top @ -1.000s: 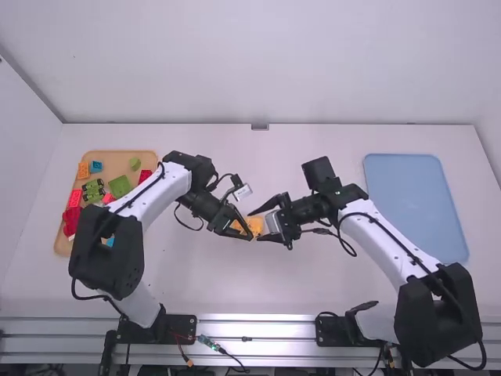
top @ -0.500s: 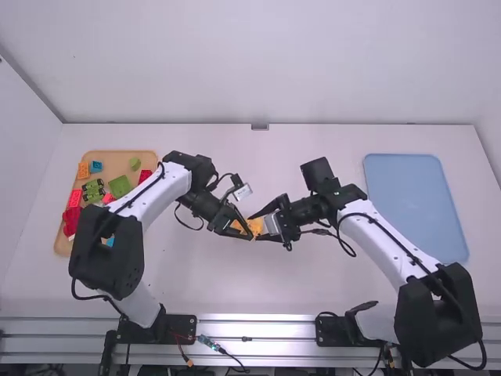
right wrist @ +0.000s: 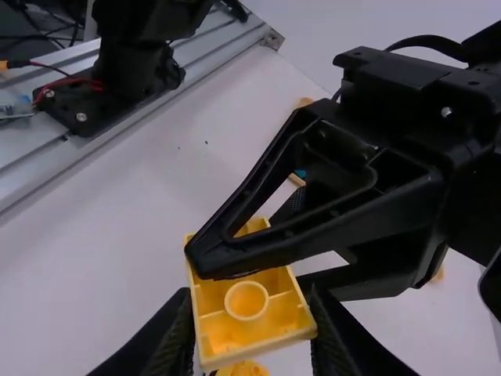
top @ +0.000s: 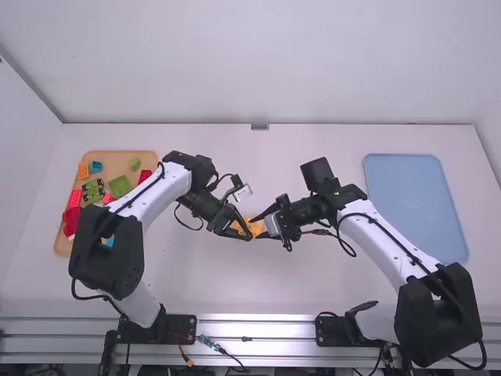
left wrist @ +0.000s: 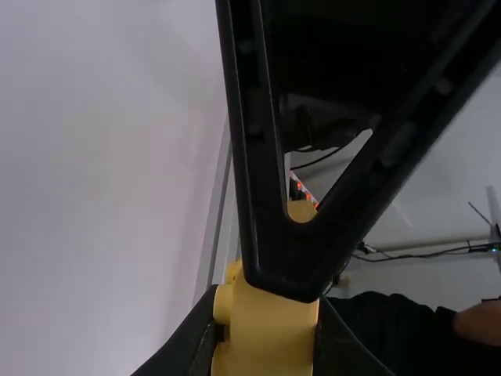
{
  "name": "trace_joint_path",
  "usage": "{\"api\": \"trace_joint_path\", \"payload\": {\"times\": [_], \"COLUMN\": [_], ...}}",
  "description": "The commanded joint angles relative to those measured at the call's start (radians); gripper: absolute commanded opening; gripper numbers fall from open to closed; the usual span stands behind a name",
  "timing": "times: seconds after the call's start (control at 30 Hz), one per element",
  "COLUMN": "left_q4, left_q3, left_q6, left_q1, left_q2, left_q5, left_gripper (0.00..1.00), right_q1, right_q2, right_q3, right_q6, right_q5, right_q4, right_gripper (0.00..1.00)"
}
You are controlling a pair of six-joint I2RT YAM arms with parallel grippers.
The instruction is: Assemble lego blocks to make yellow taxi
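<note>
Yellow block, hollow with a round ring inside, sits off the bench, between the two arms, near the middle of the high view. Left gripper: jaws closed in on the block, one on each side. Right gripper: jaws also closed in on the same block, from the facing side. Tips of the two pairs meet closely around it; in the right wrist view a left finger reaches over the block's open side.

A second bit of yellow shows just beside the block; cannot tell if joined to it.

Tan tray lies on the left side of the bench, partly behind the left arm. In it: orange block, small blue block, flat green block, round green piece, dark green piece, several red blocks. Blue tray lies flat on the right side, beyond the right arm's base. Metal rail runs along the near edge.
</note>
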Motion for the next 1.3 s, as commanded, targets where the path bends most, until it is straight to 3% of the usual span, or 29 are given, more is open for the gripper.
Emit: {"api": "trace_joint_path", "payload": {"times": [0.0,0.03,0.07,0.1,0.23,0.27,0.33,0.37,0.4,0.63,0.77,1.03,1.27], "left_q4": [-0.001,-0.001,-0.001,-0.001,-0.006,-0.01,-0.009,-0.007,-0.004,0.0,0.101,0.294,0.344], "left_q3": [0.016,0.016,0.017,0.02,0.034,0.043,0.055,0.065,0.076,0.224,0.297,0.288,0.265], "left_q6": [0.012,0.013,0.012,0.012,0.016,0.023,0.02,0.02,0.02,0.02,0.02,0.024,0.165], "left_q1": [0.003,0.003,0.003,0.003,0.004,0.003,0.003,0.003,0.003,0.031,0.036,0.037,0.035], "left_q2": [0.006,0.006,0.006,0.006,0.006,0.006,0.006,0.006,0.006,0.006,0.006,0.006,0.006], "left_q5": [0.045,0.045,0.045,0.044,0.039,0.027,0.009,-0.002,-0.012,-0.132,-0.231,-0.271,-0.222], "left_gripper": [0.34,0.37,0.52,0.57,0.68,0.75,0.77,0.92,0.99,0.99,0.99,0.99,0.99], "right_q1": [0.003,0.003,0.003,0.003,0.003,0.001,-0.002,-0.008,-0.014,-0.1,-0.156,-0.212,-0.235], "right_q2": [-0.022,-0.022,-0.022,-0.022,-0.022,-0.022,-0.022,-0.023,-0.023,-0.022,-0.022,-0.022,-0.022], "right_q3": [0.03,0.03,0.03,0.03,0.03,0.03,0.03,0.03,0.03,0.03,0.03,0.03,0.028], "right_q6": [0.008,0.008,0.008,0.009,0.008,0.015,0.039,0.055,0.065,0.274,0.574,0.897,1.001], "right_q5": [-0.02,-0.02,-0.02,-0.019,-0.006,0.003,0.012,0.013,0.013,0.012,0.012,-0.008,-0.027], "right_q4": [-0.005,-0.005,-0.005,-0.008,-0.019,-0.024,-0.022,-0.021,-0.023,0.02,0.139,0.269,0.293], "right_gripper": [0.32,0.31,0.31,0.31,0.3,0.29,0.29,0.29,0.28,0.27,0.27,0.24,0.25]}}
